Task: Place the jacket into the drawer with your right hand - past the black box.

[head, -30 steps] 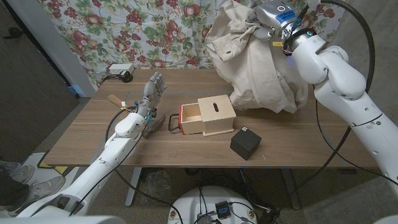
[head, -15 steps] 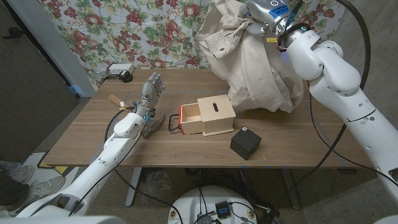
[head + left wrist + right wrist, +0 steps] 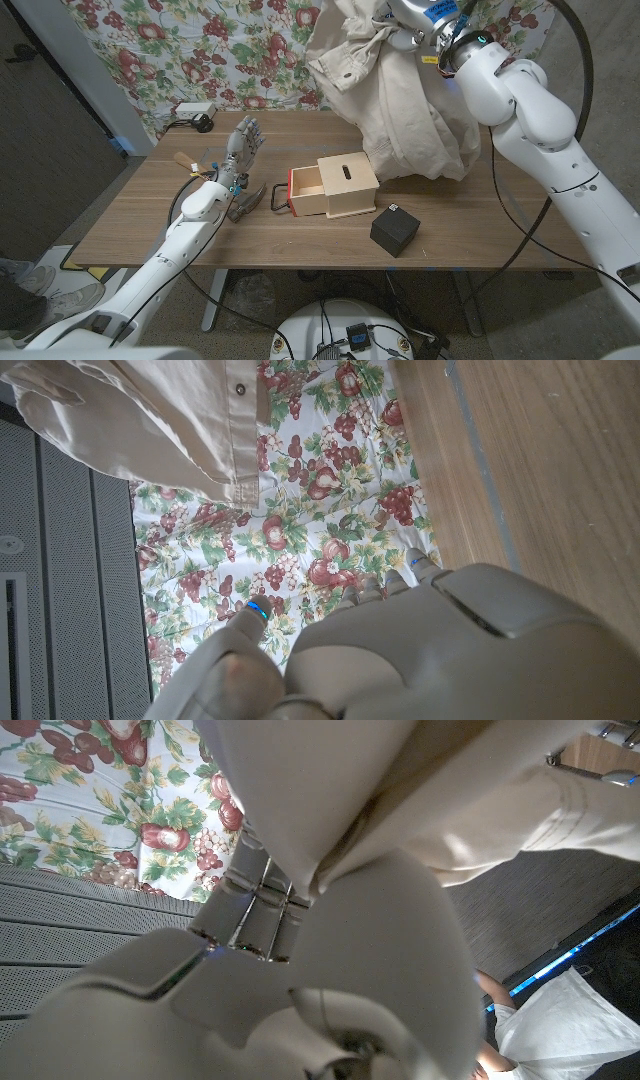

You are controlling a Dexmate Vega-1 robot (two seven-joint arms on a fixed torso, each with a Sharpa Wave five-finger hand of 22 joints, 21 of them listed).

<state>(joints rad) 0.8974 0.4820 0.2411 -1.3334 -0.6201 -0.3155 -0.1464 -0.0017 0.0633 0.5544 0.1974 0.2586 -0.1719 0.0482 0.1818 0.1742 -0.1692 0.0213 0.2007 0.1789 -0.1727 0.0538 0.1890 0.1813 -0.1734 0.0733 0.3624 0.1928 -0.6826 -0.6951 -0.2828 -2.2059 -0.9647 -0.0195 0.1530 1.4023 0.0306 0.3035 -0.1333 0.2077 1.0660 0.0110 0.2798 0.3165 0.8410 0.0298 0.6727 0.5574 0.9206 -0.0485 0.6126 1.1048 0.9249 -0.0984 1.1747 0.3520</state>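
Right hand [image 3: 412, 22] grips the beige jacket [image 3: 400, 95] high behind the wooden drawer box [image 3: 335, 186]; hem drags the table [image 3: 150, 215]. Risk: trailing fabric snags the black box [image 3: 394, 230]. Left hand [image 3: 240, 150] open, idle.

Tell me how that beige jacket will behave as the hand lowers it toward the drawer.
Likely floppy: the jacket hangs in loose folds from the right hand. It looks bulkier than the open drawer, so it will probably spill over. Its trailing hem may drag on the table.
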